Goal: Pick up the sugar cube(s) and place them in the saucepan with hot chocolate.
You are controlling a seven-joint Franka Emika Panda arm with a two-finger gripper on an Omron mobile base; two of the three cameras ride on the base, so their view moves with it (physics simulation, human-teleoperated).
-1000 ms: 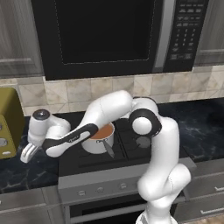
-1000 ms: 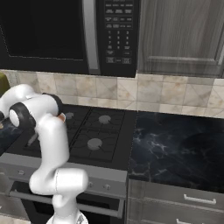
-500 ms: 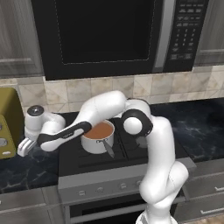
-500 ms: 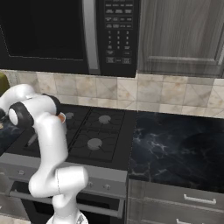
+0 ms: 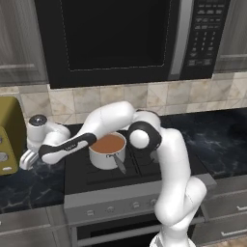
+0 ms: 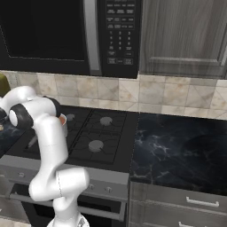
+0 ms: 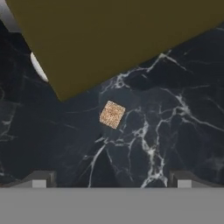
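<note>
The two-finger gripper is held jaws spread above the tiny tan sugar cube, which lies near the yellow-olive toaster.

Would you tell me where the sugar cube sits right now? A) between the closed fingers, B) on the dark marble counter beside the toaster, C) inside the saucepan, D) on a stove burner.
B: in the hand view the sugar cube lies on the dark marble counter just below the toaster, ahead of the open gripper.

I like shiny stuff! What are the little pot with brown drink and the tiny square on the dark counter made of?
The small round silver saucepan looks like smooth, slightly shiny metal. The tiny tan cube looks grainy and speckled, probably sugar. The black counter has white veins, like polished marble.
</note>
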